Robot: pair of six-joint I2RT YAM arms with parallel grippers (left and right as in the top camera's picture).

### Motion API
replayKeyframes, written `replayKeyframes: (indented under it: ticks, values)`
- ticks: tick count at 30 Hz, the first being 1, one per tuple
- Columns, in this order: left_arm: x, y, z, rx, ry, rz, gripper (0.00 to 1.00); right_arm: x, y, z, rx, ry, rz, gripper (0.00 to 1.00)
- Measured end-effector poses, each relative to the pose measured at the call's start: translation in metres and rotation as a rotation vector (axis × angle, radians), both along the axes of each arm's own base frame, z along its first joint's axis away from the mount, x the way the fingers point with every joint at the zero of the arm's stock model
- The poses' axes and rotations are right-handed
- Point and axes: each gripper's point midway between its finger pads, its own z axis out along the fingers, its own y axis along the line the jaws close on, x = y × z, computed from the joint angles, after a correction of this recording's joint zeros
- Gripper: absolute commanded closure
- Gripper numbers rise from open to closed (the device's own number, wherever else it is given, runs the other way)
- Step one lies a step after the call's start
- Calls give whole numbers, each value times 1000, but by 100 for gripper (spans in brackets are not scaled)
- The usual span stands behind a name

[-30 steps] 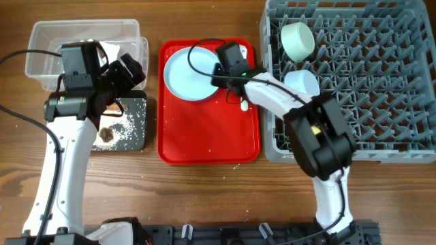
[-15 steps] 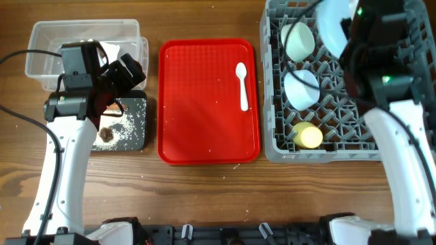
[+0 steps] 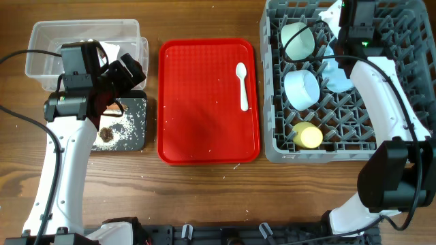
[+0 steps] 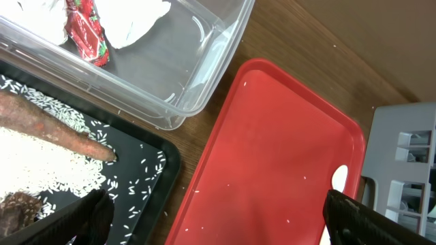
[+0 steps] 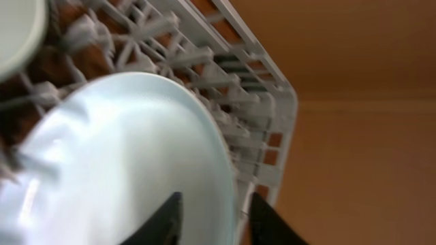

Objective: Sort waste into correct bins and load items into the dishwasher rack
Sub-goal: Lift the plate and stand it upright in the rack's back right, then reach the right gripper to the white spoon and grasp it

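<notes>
Right arm swung down into the dishwasher rack (image 3: 424,82); pale blue plate (image 3: 337,73), up at the far edge before, now stands among pegs just beside blue bowl (image 3: 302,88).
Left wrist: left gripper (image 4: 216,204) spread wide, empty, over black tray (image 4: 146,178) and red tray (image 4: 272,150).
Right wrist: right gripper (image 5: 214,218) opening at plate rim.

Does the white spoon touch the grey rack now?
Apart. The overhead view shows the spoon lying on the red tray, with bare tray floor and the tray's raised rim between it and the rack.
</notes>
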Motion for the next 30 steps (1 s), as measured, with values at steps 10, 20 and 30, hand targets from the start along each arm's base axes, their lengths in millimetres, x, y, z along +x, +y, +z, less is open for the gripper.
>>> replayKeyframes:
  ticks: [10, 20, 30]
  values:
    - [0, 0, 0, 0, 0, 0, 0, -20, 39, 29, 385, -130, -35, 0]
    - [0, 0, 0, 0, 0, 0, 0, -40, 201, 102, 1311, -140, 139, 5]
    - [0, 0, 0, 0, 0, 0, 0, -41, 317, -71, 1108, 54, -189, 26]
